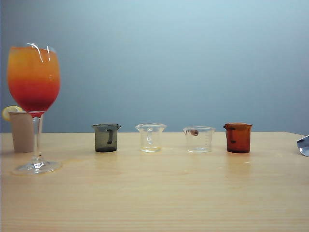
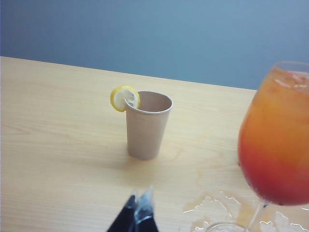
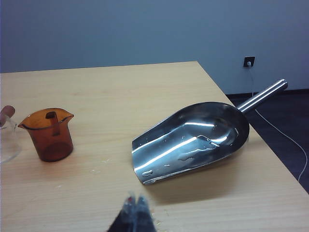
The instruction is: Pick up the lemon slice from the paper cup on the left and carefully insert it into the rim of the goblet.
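on the paper cup (image 2: 146,126) rim, lemon slice (image 2: 125,98) sits slotted for pickup; left pincer (image 2: 136,203) and right pincer (image 3: 135,203) closed, empty, near it and the scoop (image 3: 193,140) respectively.

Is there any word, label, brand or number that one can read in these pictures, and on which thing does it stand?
None can be read.
Clear beaker: faint measuring marks on the wall, too small to read.
Paper cup, goblet, grey beaker, amber beaker, scoop: no text shows.
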Robot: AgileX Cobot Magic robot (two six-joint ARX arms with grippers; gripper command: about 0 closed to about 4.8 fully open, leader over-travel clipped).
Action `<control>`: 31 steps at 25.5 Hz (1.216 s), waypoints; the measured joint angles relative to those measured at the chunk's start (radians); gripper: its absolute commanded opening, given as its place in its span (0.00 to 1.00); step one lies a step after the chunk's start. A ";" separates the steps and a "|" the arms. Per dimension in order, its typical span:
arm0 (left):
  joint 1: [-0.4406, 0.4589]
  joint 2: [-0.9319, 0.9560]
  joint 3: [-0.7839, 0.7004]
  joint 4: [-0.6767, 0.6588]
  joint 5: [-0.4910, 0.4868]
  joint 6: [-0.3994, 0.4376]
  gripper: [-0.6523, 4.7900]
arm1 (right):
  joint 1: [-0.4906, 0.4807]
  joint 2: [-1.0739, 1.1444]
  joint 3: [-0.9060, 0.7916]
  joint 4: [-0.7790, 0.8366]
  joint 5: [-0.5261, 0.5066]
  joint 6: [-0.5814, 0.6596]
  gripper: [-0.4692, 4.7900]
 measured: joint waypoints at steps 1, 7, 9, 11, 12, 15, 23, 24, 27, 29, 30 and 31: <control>0.000 0.000 0.000 0.000 0.000 0.000 0.11 | 0.000 0.000 0.000 0.000 0.000 0.000 0.08; 0.000 0.000 0.000 0.000 0.000 0.000 0.11 | 0.000 0.000 0.000 0.000 0.000 0.000 0.08; 0.000 0.000 0.000 0.000 0.000 0.000 0.11 | 0.000 0.000 0.000 0.000 0.000 0.001 0.08; 0.000 0.000 0.000 0.000 0.000 0.000 0.11 | 0.000 0.000 0.004 -0.002 0.000 0.004 0.08; 0.000 0.000 0.009 -0.010 0.000 -0.002 0.11 | 0.000 0.003 0.037 -0.025 -0.001 0.005 0.08; 0.000 0.000 0.093 -0.076 -0.036 -0.046 0.11 | 0.000 0.000 0.130 -0.056 -0.002 0.005 0.08; 0.000 0.038 0.222 -0.132 -0.046 -0.021 0.11 | 0.006 0.080 0.282 -0.105 -0.087 0.008 0.08; 0.000 0.047 0.233 -0.132 -0.046 -0.019 0.11 | 0.011 0.113 0.305 -0.105 -0.094 0.010 0.08; 0.000 0.108 0.285 -0.135 -0.045 -0.018 0.11 | 0.024 0.220 0.379 -0.116 -0.106 0.030 0.08; 0.000 0.166 0.332 -0.134 -0.046 -0.018 0.11 | 0.035 0.302 0.448 -0.116 -0.111 0.053 0.08; 0.000 0.220 0.365 -0.114 -0.040 -0.018 0.11 | 0.048 0.379 0.518 -0.107 -0.124 0.060 0.08; 0.000 0.275 0.389 -0.087 -0.008 -0.018 0.11 | 0.063 0.470 0.596 -0.104 -0.130 0.061 0.08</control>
